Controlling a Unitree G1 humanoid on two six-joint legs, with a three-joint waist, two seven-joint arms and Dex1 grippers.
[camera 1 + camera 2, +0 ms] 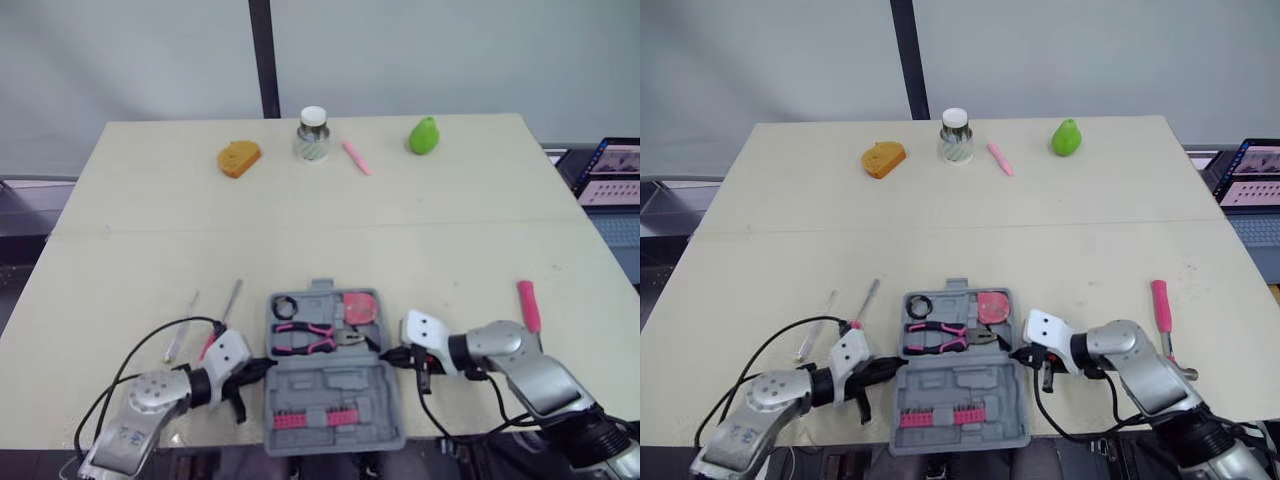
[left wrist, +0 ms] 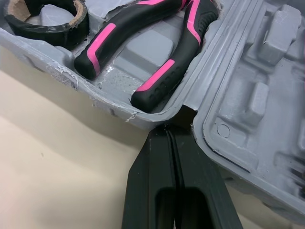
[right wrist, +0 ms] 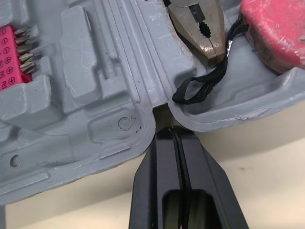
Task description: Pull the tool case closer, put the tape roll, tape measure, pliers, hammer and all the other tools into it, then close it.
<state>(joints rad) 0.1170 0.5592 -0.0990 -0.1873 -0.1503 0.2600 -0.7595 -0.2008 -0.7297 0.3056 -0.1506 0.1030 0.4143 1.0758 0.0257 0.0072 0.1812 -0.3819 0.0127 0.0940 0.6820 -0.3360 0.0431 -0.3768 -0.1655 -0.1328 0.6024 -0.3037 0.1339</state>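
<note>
— Where is the tool case [image 1: 335, 385]?
— Near the middle of the counter [image 1: 450, 240], at its near edge, lying open with both halves flat.
— Start from the left.
— Two slim tools lie left of the case: a clear-handled screwdriver [image 1: 181, 328], and a metal-shafted tool [image 1: 228, 305] just beside it on the right. Next comes the left gripper [image 2: 170, 129], its jaws pressed together, the tips at the hinge notch on the case's left side.
— And inside the case?
— In the far half, a black tape roll [image 1: 286, 305] on the left, pink-and-black pliers [image 1: 310, 338] just nearer, and a red tape measure [image 1: 358, 307] on the right. A pink rack of bits [image 1: 308, 418] sits in the near half.
— The other side?
— The right gripper [image 3: 174, 130] is at the hinge notch on the case's right side, jaws together as well. Well to its right a pink-handled tool [image 1: 528, 305] lies on the counter.
— Anything at the far edge?
— An orange object [image 1: 239, 158], a white-lidded jar [image 1: 313, 135], a pink pen [image 1: 356, 157] and a green pear [image 1: 424, 135], all well apart from the case.
</note>
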